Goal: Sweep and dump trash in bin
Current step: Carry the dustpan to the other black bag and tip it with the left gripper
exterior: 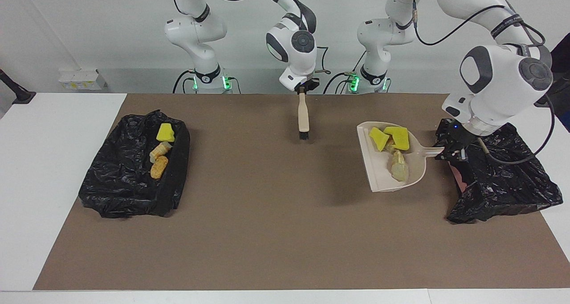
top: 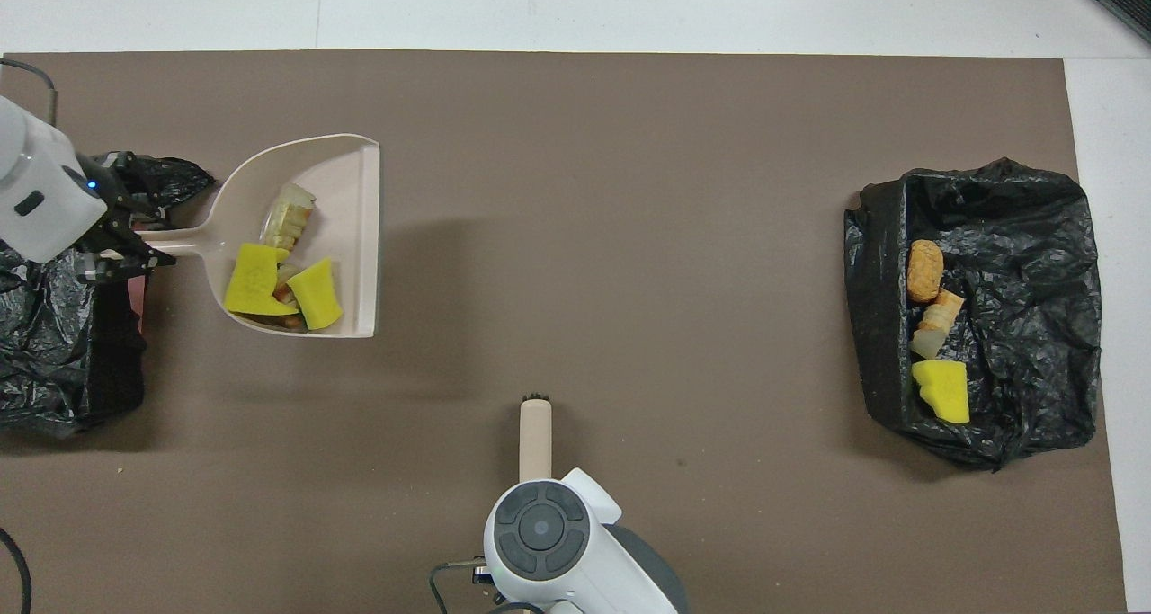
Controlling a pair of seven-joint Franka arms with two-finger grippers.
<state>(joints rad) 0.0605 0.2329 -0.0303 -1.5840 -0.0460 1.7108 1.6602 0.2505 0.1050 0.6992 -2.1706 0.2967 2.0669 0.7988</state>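
Dumping looks like the step in hand: the left gripper [exterior: 447, 152] is clamped on the handle of the dustpan [top: 346, 182], which carries trash [top: 281, 283], yellow sponge chunks and bread-like bits, beside the black-lined bin [exterior: 503, 184] at the left arm's end of the bench [exterior: 285, 233]. Next, I judge, the pan must swing over that bin and tip. The right gripper [exterior: 303, 89] holds the brush [exterior: 303, 117] nearly level, waiting. A second lined bin [exterior: 116, 175] already holds several pieces. No readable writing shows.

**Trash split between dustpan and bin**

Yellow sponge chunks [exterior: 391, 137] and beige bread-like bits [exterior: 397, 166] sit piled in the cream dustpan [exterior: 378, 179], right of centre. At frame left, the bag-lined bin [exterior: 129, 170] holds another sponge chunk [exterior: 165, 132] and orange-tan pieces [exterior: 159, 161].
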